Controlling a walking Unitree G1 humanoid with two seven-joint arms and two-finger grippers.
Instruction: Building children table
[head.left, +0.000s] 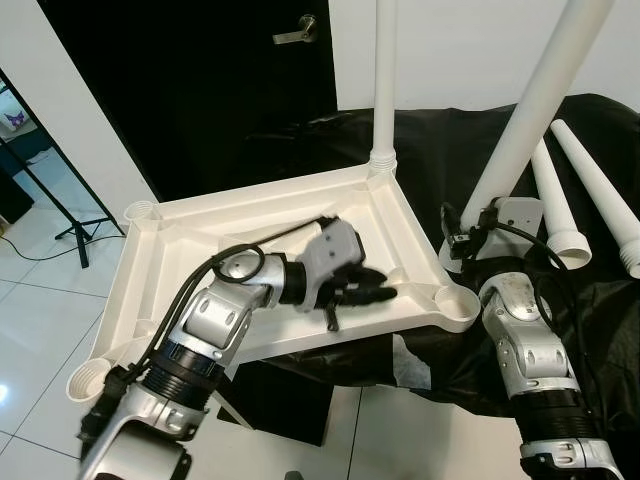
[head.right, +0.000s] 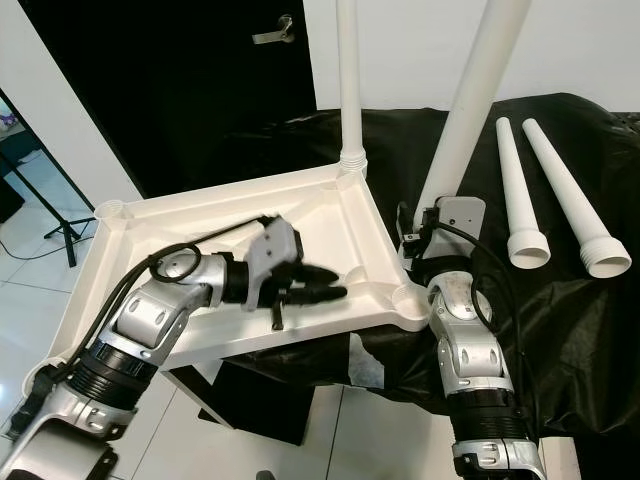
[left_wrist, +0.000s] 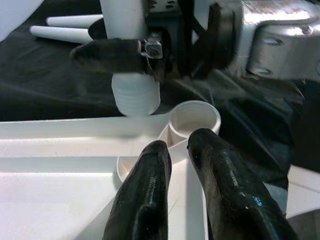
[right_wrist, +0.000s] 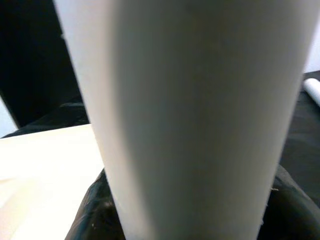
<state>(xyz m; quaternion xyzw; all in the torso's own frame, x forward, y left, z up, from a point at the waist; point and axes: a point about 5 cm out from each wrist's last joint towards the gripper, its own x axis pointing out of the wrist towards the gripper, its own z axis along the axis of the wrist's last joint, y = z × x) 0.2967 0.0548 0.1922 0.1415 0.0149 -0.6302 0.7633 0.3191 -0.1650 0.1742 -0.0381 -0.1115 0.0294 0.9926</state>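
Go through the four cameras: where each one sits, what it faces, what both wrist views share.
Head eyes: look down on upturned tabletop, both arms.
Left wrist: along left gripper, its fingers close together, toward corner socket.
Right wrist: pressed against held leg in right gripper.
Shared: that leg and the tabletop.

The left arm bent across, its pincer (head.left: 385, 290) nearly closed, fingers pointing right. The right pincer (head.left: 465, 235) clamped, arm raised upright.

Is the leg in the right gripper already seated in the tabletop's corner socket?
Not yet. The leg, held in the right gripper, hangs tilted with its threaded end beside the open corner socket of the tabletop.
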